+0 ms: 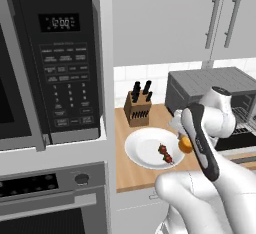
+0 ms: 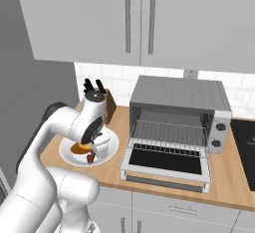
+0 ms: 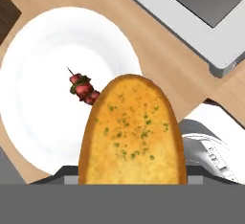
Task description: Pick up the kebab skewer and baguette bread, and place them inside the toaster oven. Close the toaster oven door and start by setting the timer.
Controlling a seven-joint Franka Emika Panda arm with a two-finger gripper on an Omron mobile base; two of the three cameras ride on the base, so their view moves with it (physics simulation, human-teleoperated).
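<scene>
Gripper (image 2: 94, 150) was pinching the baguette bread (image 3: 132, 132) above the white plate (image 3: 38, 122). Bread looked light and crusty, so I'd judged a mid-loaf grip fine. Kebab skewer (image 3: 83, 88) lay on the plate, thin and fiddly. Right base view showed the toaster oven (image 2: 180, 122) with its door (image 2: 167, 163) dropped open.

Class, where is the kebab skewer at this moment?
The kebab skewer lies on the white plate on the wooden counter, left of the toaster oven; in the hand view it sits just beyond the baguette bread.
</scene>
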